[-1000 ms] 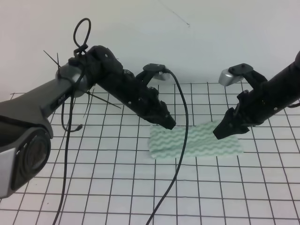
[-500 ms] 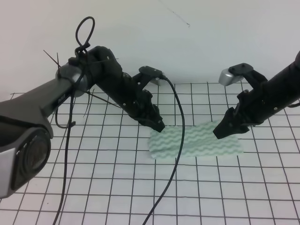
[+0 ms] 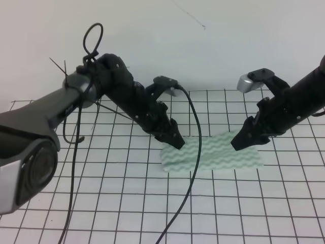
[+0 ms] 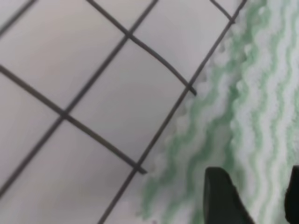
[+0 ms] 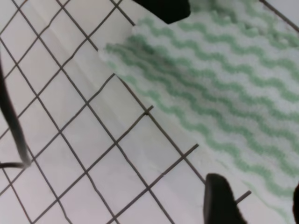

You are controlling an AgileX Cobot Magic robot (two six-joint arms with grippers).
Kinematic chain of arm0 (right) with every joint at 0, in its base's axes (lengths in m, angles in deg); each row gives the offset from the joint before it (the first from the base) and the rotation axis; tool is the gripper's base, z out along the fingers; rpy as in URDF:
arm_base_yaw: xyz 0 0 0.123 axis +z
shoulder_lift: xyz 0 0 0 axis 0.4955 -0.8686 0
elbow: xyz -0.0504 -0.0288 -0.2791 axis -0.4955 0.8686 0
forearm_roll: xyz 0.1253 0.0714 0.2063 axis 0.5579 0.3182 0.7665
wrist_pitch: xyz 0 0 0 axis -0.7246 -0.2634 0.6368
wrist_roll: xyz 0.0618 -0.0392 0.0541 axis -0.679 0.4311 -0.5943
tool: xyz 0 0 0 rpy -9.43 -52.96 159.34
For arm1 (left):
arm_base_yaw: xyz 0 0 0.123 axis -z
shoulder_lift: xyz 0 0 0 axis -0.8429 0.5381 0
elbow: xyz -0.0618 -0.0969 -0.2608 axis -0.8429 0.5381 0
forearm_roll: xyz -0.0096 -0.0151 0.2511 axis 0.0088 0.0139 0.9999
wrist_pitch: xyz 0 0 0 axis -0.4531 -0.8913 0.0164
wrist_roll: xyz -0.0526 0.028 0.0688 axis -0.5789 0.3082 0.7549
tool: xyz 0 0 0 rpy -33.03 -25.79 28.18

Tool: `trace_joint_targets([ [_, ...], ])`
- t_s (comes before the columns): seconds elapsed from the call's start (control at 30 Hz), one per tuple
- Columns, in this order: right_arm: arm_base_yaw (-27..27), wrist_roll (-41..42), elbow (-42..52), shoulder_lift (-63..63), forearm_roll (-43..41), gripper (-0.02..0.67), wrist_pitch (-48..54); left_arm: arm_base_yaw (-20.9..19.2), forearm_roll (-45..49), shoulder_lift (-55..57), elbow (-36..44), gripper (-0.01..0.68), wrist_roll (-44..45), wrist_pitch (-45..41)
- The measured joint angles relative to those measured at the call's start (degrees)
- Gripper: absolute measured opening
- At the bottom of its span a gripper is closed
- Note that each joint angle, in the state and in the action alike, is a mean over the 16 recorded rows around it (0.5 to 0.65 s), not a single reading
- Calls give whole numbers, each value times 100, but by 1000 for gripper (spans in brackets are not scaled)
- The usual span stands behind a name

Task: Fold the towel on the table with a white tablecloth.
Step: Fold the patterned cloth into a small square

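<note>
I have the table [image 3: 152, 213] filling the lower two thirds of the high view, covered by the white tablecloth [image 3: 117, 168] with its black grid, and the towel [image 3: 218, 152] lies flat just right of centre, its green wavy stripes running across. What has changed over the last second is all on the left arm: it moved slightly left and down and has now settled with the left hand [image 3: 176, 141] at the towel's upper-left corner, tip down at the cloth. The right arm has not moved; the right hand [image 3: 242, 141] hangs over the towel's upper edge toward the right of the frame, as it did a second ago. The towel itself has not shifted or lifted. In the left wrist view the fingers [image 4: 222, 198] stand apart at the bottom of the frame, over striped cloth near its scalloped edge, holding nothing. In the right wrist view the fingers [image 5: 219, 200] are likewise spread, with nothing between them, at the towel's edge. I judge both hands are now lined up on the far edge, so the pinch and first fold have yet to begin.
</note>
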State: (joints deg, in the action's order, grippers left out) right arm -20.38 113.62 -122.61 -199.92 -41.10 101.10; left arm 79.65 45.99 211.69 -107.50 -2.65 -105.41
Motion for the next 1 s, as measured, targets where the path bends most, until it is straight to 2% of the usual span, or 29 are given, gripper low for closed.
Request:
trace_joint_targets([
  [0.27, 0, -1, 0, 11, 4, 336, 25, 0, -161, 130, -50, 250, -3, -36],
  [0.77, 0, -1, 0, 22, 4, 336, 32, 0, -240, 152, -176, 21, -31, -47],
  [1.0, 0, -1, 0, 18, 0, 336, 23, 0, -241, 159, -274, 2, -32, 63],
])
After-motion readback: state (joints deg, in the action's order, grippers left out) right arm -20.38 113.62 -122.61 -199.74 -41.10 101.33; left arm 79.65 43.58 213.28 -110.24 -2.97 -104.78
